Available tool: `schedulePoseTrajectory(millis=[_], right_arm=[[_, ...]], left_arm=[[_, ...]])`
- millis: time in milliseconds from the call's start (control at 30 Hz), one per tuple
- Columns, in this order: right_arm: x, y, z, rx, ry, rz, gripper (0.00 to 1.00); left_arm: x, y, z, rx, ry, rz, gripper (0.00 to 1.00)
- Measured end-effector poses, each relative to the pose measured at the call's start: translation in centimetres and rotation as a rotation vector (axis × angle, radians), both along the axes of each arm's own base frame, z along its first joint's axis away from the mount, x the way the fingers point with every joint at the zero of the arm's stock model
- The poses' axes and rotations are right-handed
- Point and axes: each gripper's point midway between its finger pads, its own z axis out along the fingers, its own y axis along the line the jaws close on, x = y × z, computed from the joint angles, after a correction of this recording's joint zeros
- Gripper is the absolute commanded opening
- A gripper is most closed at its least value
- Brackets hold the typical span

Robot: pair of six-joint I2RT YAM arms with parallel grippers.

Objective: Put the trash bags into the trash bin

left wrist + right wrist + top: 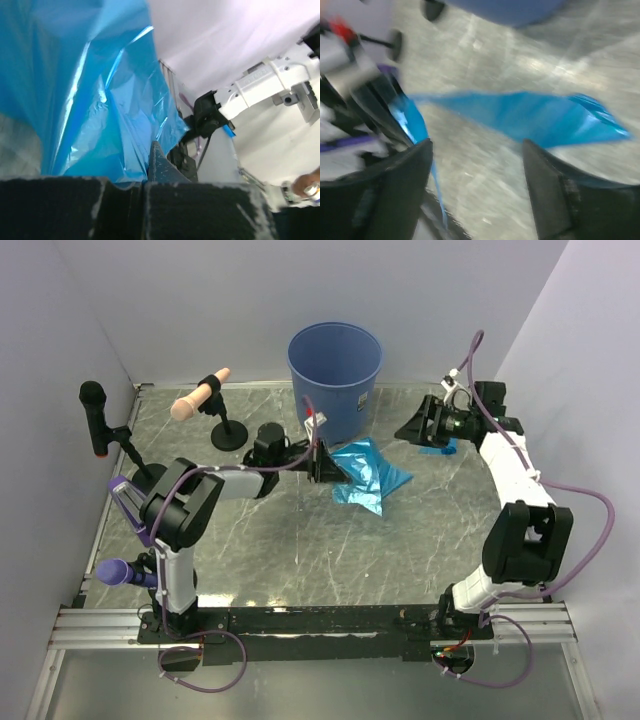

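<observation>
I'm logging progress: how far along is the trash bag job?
Done: nothing yet; no bag shows inside the trash bin. In hand: the left gripper is shut on the edge of the trash bag, which hangs above the table; the right gripper is open. Left: lifting it into the bin.

Bin [335,390]: desk [300,550], back centre. Bag [372,477]: held above desk, just before bin. Stand [228,432]: left of bin.
</observation>
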Motion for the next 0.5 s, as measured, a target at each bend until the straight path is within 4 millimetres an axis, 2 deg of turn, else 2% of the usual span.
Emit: schedulePoseTrajectory(millis=[67, 167, 267, 333, 367, 433, 500], right_arm=[[-0.7, -1.2, -0.3, -0.089, -0.052, 0.017, 0.96], [-3.5, -0.4, 1.0, -0.222, -0.252, 0.145, 0.96], [-9.4, 2.8, 3.1, -0.374, -0.574, 0.370, 0.95], [-13.0, 4.8, 4.0, -0.450, -0.791, 0.518, 0.94], [-14.6, 5.5, 3.8, -0.488, -0.894, 0.587, 0.93], [-16.7, 5.7, 3.1, -0.575, -1.051, 0.662, 0.93], [-16.8, 5.6, 1.8, -0.675, -1.174, 0.708, 0.94]], left_arm=[[1.2, 0.5, -0.3, 0.058, 0.055, -0.001, 0.01], [3.1, 0.5, 1.3, 0.116, 0.078, -0.027, 0.01], [4.2, 1.4, 3.9, 0.104, 0.056, -0.056, 0.01], [4.2, 2.2, 4.0, 0.107, 0.074, -0.066, 0.01], [4.3, 2.6, 3.8, 0.115, 0.092, -0.067, 0.01], [4.3, 3.3, 3.3, 0.135, 0.144, -0.070, 0.01], [4.4, 3.8, 3.2, 0.140, 0.168, -0.072, 0.01]])
